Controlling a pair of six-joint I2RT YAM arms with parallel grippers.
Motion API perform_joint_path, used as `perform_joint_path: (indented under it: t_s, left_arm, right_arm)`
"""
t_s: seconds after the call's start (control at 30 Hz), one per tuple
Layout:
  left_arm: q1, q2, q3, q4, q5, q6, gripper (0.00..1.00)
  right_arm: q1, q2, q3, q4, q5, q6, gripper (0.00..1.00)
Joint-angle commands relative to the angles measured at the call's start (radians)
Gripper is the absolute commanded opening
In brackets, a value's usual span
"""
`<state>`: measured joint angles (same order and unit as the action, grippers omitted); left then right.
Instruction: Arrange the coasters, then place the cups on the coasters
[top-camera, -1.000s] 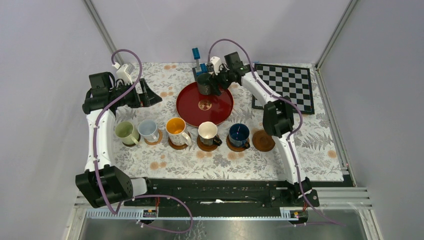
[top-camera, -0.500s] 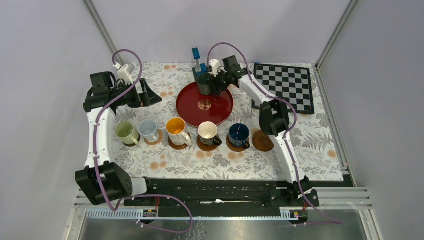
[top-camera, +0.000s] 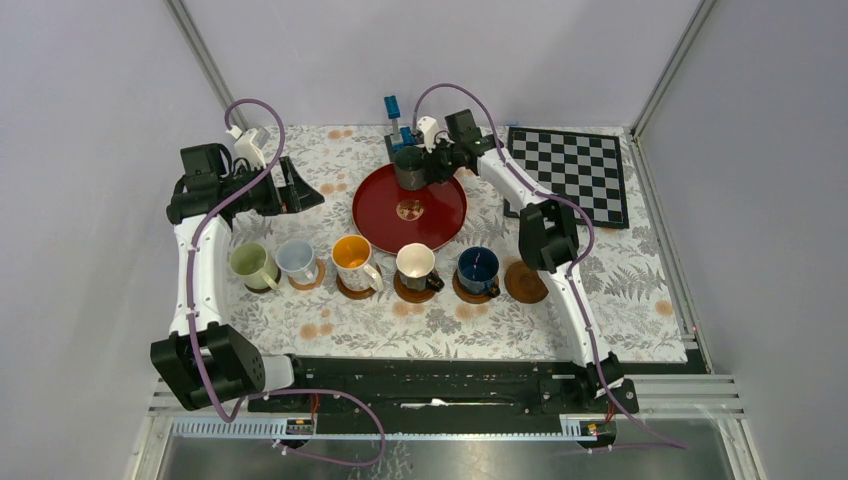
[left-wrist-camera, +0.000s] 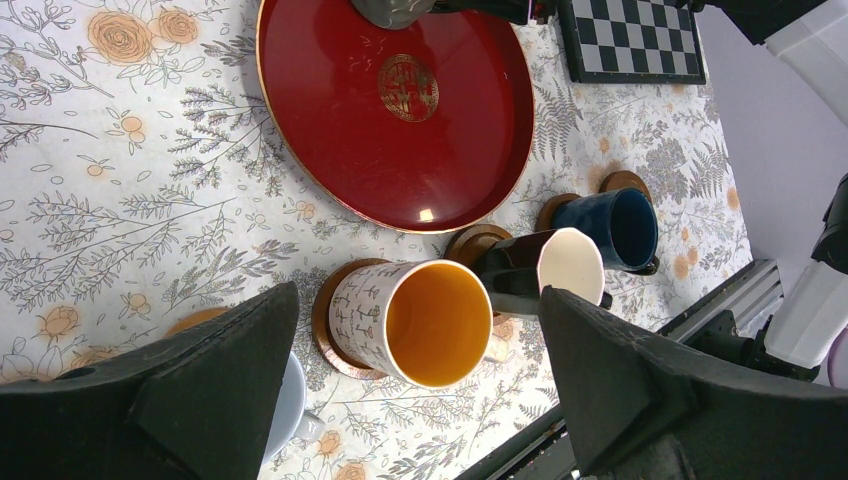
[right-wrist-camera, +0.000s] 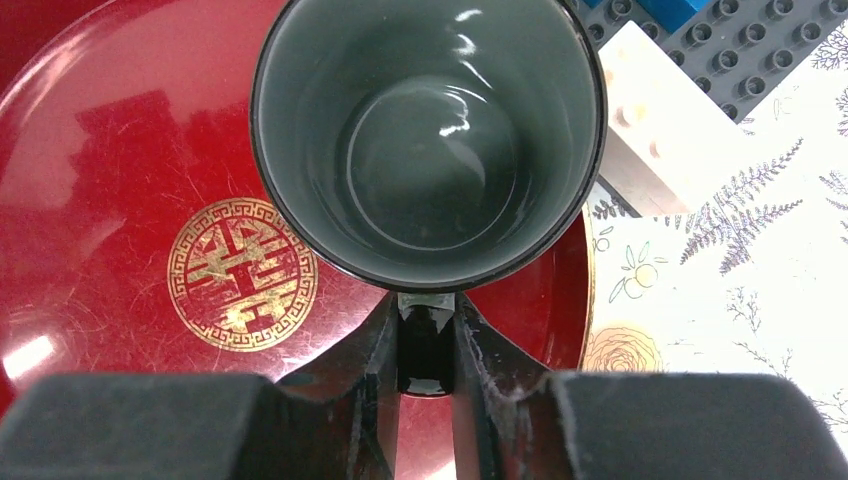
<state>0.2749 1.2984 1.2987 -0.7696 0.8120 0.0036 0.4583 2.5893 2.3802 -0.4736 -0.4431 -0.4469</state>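
Observation:
A dark grey-green cup (top-camera: 408, 167) (right-wrist-camera: 428, 140) stands on the back rim of the red tray (top-camera: 440, 215). My right gripper (top-camera: 426, 164) (right-wrist-camera: 427, 310) is shut on its handle. Five cups form a row in front: pale green (top-camera: 250, 265), light blue (top-camera: 296, 259), patterned white with orange inside (top-camera: 353, 258) (left-wrist-camera: 430, 320), black with cream inside (top-camera: 416, 265) and dark blue (top-camera: 478, 270). Brown coasters show under them, and one bare coaster (top-camera: 527, 282) lies at the row's right end. My left gripper (top-camera: 300, 190) (left-wrist-camera: 418, 300) hangs open above the table at the left, holding nothing.
A black-and-white checkerboard (top-camera: 570, 172) lies at the back right. Blue and grey toy bricks (top-camera: 395, 120) and a white block (right-wrist-camera: 655, 130) stand just behind the tray. A dark rail runs along the near table edge (top-camera: 420, 375).
My right gripper's jaws have closed from wide open onto the dark grey-green cup's handle, after the arm edged slightly towards the cup. The left arm has not moved.

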Motion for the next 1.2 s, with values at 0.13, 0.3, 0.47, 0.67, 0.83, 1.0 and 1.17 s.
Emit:
perform_joint_path:
  t_s: [0.13, 0.3, 0.47, 0.67, 0.83, 1.0, 1.17]
  left_arm:
    - [-0.003, -0.011, 0.019, 0.021, 0.014, 0.009, 0.99]
    - [-0.003, -0.024, 0.011, 0.021, 0.015, 0.009, 0.99]
    - [-0.003, -0.034, 0.000, 0.031, 0.008, 0.003, 0.99]
    - [-0.002, -0.036, 0.001, 0.033, 0.011, -0.001, 0.99]
    - [-0.003, -0.031, 0.003, 0.034, 0.016, -0.001, 0.99]
    - [-0.001, -0.034, 0.000, 0.042, 0.014, -0.028, 0.99]
    - [-0.002, -0.038, -0.002, 0.044, 0.008, -0.034, 0.99]
  right_arm:
    - [0.007, -0.135, -0.051, -0.059, -0.021, -0.025, 0.00]
    - [-0.032, -0.277, -0.220, 0.046, -0.080, 0.072, 0.00]
    - [-0.069, -0.478, -0.457, 0.220, -0.160, 0.134, 0.00]
    - [-0.138, -0.638, -0.592, 0.220, -0.238, 0.150, 0.00]
    - [-0.236, -0.784, -0.710, 0.149, -0.279, 0.107, 0.00]
    - [-0.347, -0.977, -0.890, 0.071, -0.310, -0.016, 0.00]
    - [-0.476, -1.172, -1.102, 0.009, -0.349, -0.114, 0.00]
